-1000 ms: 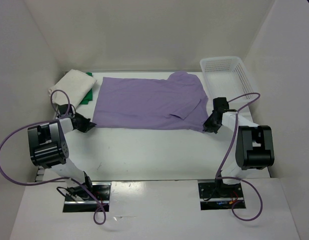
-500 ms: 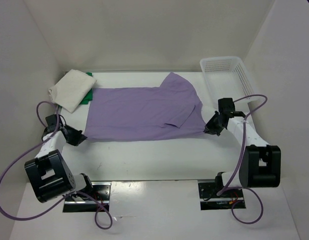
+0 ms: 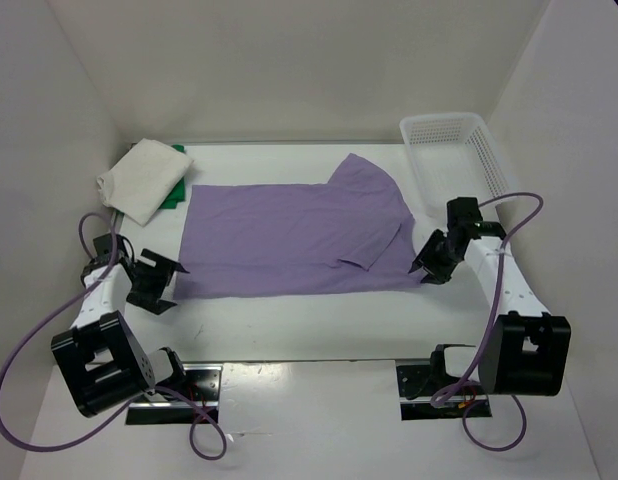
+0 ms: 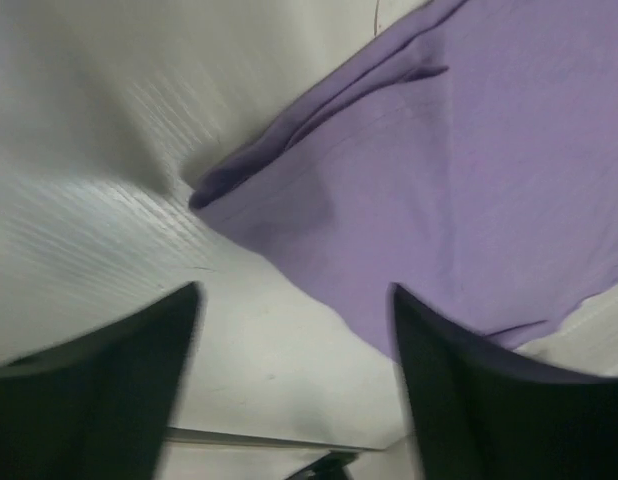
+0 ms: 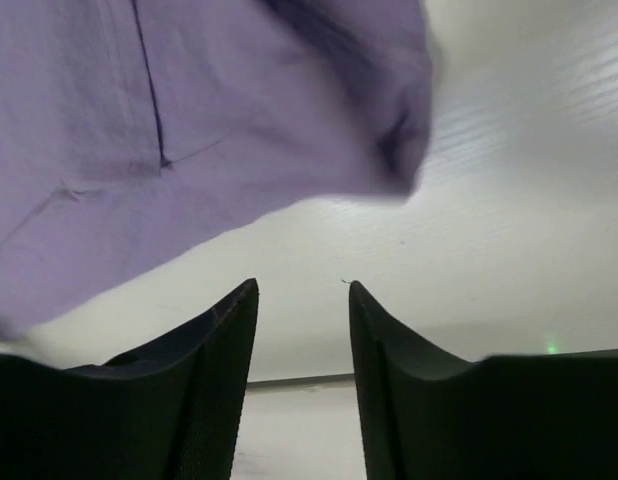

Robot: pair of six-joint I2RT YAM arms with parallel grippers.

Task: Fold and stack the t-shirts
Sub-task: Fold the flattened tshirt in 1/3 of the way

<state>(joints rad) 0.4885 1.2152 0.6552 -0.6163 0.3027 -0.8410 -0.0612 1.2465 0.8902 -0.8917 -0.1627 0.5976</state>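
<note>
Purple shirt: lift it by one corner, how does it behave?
Probably floppy: the purple shirt lies flat with a creased, bunched corner, so it should drape. Likely light, being thin. Pushed, it would probably wrinkle rather than slide whole.

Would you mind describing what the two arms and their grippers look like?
The arms match. The left arm and right arm have white links and a blocky black joint housing each. The left gripper and right gripper are black, with flat, tapered dark fingers. A purple cable loops along each arm, and each arm stands on a metal base plate.
</note>
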